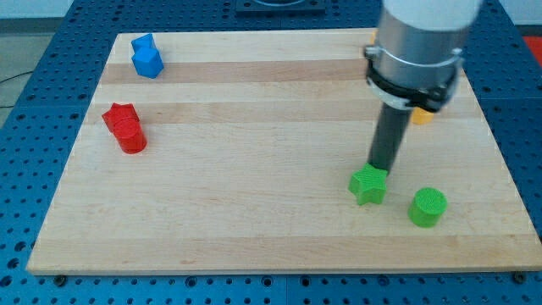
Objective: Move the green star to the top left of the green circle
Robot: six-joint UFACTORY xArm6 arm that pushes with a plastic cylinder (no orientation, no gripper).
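Observation:
The green star (368,185) lies at the lower right of the wooden board (254,169). The green circle (427,207) stands just to its right and slightly lower, a small gap between them. My tip (378,168) rests at the star's upper edge, touching or nearly touching it from the view's top. The rod rises from there to the arm's grey body (419,42) at the view's top right.
A blue block (146,57) sits at the top left. A red block and a red cylinder (125,128) are huddled together at the left. A yellow-orange block (421,115) is partly hidden behind the arm at the right.

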